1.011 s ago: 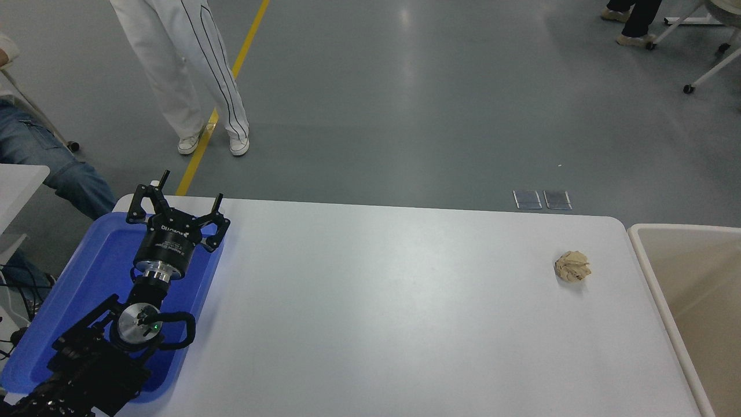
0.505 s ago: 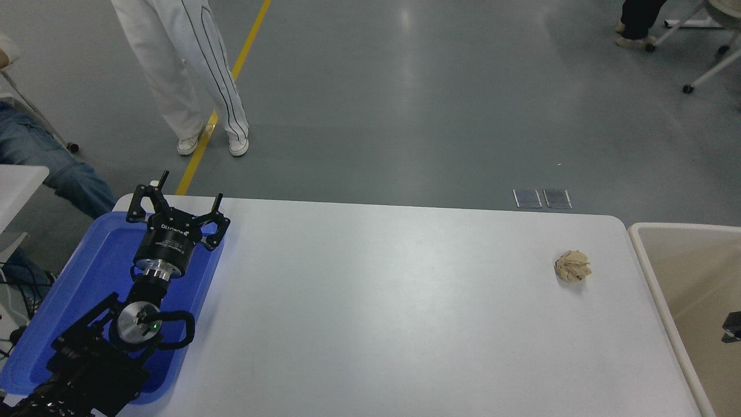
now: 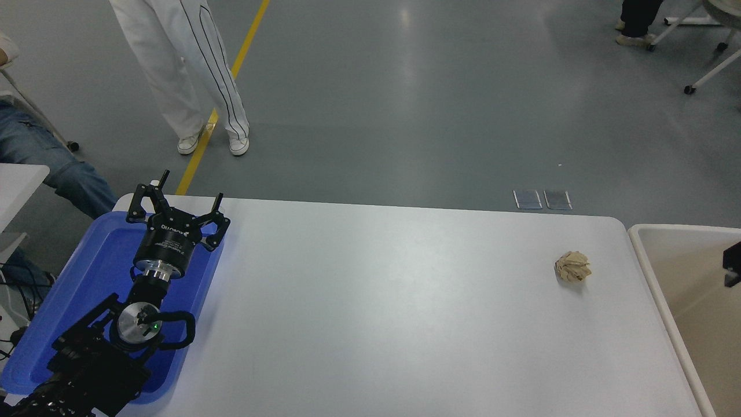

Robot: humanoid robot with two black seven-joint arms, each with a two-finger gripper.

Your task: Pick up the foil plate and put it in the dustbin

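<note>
dustbin (image 3: 642,246) interior lies beneath the right pincer (image 3: 732,263).

Only a small black piece of the right claw (image 3: 733,263) enters at the right edge, over the dustbin (image 3: 642,255); whether it is open or closed cannot be told. The dustbin itself is cut off by the right and bottom edges. The left arm hides a part of the blue tray (image 3: 87,272), and the bottom edge cuts the arm. The standing person (image 3: 191,75) is cut at the top edge, legs only. The seated person (image 3: 52,168) at left is also cut by the edge.
</note>
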